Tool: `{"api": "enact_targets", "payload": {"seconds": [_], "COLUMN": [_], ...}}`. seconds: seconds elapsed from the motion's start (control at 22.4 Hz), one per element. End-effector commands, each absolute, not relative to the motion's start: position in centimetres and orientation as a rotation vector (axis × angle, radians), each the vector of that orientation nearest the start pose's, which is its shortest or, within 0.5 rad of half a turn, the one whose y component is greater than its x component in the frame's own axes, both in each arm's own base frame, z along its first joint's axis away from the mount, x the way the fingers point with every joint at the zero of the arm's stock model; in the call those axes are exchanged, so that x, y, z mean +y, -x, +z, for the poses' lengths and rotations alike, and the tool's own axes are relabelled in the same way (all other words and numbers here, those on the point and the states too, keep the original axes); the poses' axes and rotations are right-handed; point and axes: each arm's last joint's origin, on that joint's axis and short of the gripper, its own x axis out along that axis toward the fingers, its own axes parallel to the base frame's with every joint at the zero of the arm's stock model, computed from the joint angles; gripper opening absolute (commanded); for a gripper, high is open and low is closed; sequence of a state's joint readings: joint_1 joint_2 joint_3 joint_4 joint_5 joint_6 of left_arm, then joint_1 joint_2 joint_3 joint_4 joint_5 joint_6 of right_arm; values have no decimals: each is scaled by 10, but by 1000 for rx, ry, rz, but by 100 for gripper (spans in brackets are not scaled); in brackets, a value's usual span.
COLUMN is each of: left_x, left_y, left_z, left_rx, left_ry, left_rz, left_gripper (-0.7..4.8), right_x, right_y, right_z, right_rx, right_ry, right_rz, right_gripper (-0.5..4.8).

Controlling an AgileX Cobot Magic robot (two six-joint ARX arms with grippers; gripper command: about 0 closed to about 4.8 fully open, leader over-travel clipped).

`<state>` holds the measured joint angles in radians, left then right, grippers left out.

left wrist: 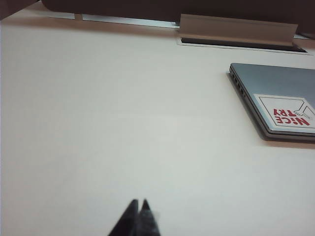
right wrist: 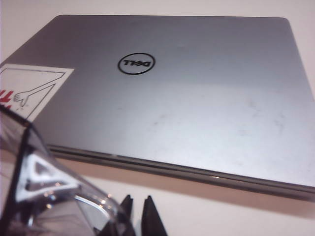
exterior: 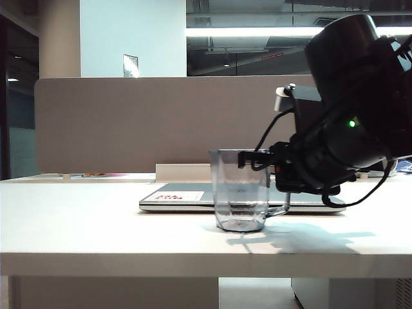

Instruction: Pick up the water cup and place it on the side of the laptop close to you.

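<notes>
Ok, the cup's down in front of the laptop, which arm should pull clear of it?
The right. Its gripper is at the cup handle, jaws slightly apart, with the cup standing on the table before the laptop. The left gripper is shut over bare table, away from it.

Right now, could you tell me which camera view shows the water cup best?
The exterior view: the whole cup stands on the table before the laptop, with the right gripper at its handle. The right wrist view catches only its rim and handle; the left wrist view shows none.
</notes>
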<state>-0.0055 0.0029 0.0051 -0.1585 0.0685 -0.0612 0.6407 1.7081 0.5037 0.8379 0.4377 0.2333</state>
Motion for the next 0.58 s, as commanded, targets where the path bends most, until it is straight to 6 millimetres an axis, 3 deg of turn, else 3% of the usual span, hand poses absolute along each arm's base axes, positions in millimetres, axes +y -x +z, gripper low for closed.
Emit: {"api": "enact_targets", "payload": {"seconds": [0.04,0.22,0.27,0.36,0.58], "left_x": [-3,-3,-3,-3,-3], "left_y": [-96,-96,-96,-96,-96], "left_z": [150,150,150,150,150], "left_rx": [162,162,163,163,163], "left_ry": [70,70,71,71,71], "left_rz": [-76,-85,-91,-91,-91], "left_gripper": [-3,-3,-3,-3,-3], "right_x": [164,162,162,163,163], "right_y": [-238,-238,-238,-237,-237], "right_z": [127,126,126,125,125], "right_rx": [317,320,323,327,329], "right_ry": [-38,-32,-29,-28,-25], "right_rz": [152,134,132,137,136], "right_gripper": [64,68,117,154,154]}}
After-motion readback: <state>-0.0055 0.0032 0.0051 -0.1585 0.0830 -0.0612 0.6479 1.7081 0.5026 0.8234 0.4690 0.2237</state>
